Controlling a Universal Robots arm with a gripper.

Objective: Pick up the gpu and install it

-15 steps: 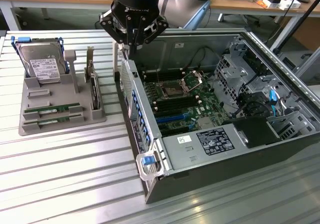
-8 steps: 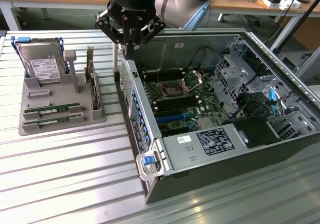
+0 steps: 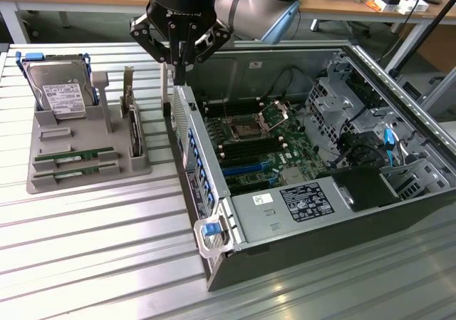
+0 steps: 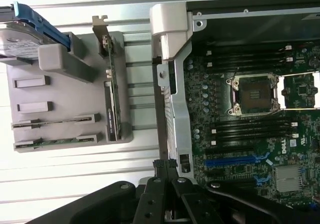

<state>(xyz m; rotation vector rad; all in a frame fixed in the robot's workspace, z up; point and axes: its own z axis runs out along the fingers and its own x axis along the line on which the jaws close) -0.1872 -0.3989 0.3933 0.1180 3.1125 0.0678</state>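
The gpu (image 3: 75, 155) (image 4: 55, 120) is the upright dark card with a metal bracket in a slot of the grey holder (image 3: 43, 181) (image 4: 75, 49), at the exterior view's left. Two thin green circuit-board sticks lie in other slots. My gripper (image 3: 179, 74) (image 4: 165, 165) hangs shut, with nothing between its fingers. It is above the near wall of the open computer case (image 3: 214, 213), between the holder and the motherboard (image 3: 256, 145) (image 4: 250, 134). It stands well apart from the sticks.
The holder also carries a silver hard drive in blue rails (image 3: 60, 88) (image 4: 20, 34). The case has an open CPU socket (image 4: 256, 95), black memory slots and drive cages. Everything rests on a ribbed metal table (image 3: 92, 256).
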